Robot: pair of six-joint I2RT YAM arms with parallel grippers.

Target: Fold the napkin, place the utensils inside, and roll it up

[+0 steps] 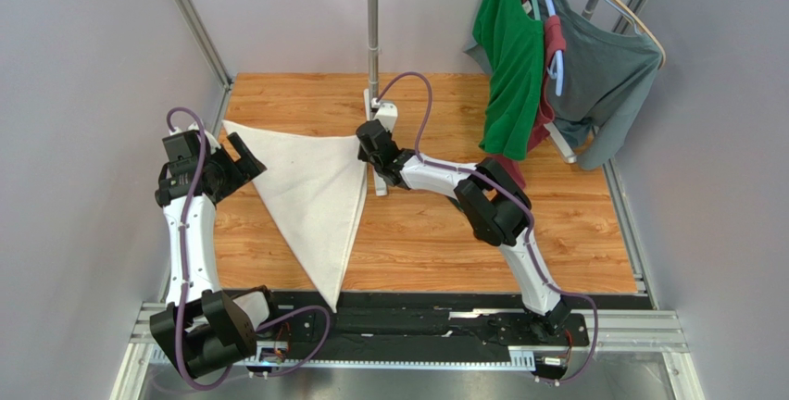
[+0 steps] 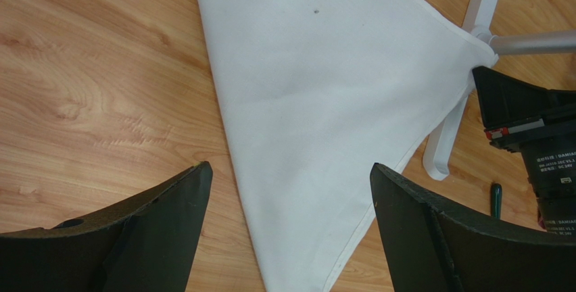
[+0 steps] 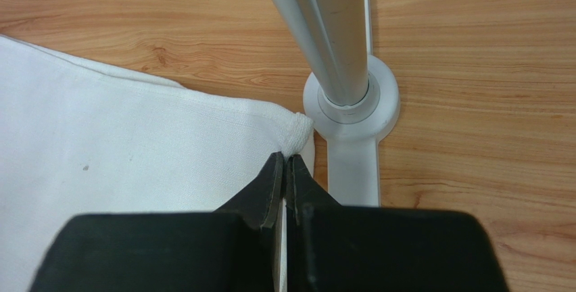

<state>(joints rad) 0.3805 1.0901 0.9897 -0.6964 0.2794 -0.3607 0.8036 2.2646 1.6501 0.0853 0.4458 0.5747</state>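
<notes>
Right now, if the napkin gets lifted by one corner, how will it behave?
Probably floppy: the napkin lies flat in a folded triangle and puckers at the right fingers. Likely light, thin cloth, so it would drape and perhaps unfold.

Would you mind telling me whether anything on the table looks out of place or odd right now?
The napkin corner pinched in the right gripper is bunched up against the white pole stand base, lapping onto its foot. A small dark speck also marks the cloth. Otherwise the triangle fold lies flat.
</notes>
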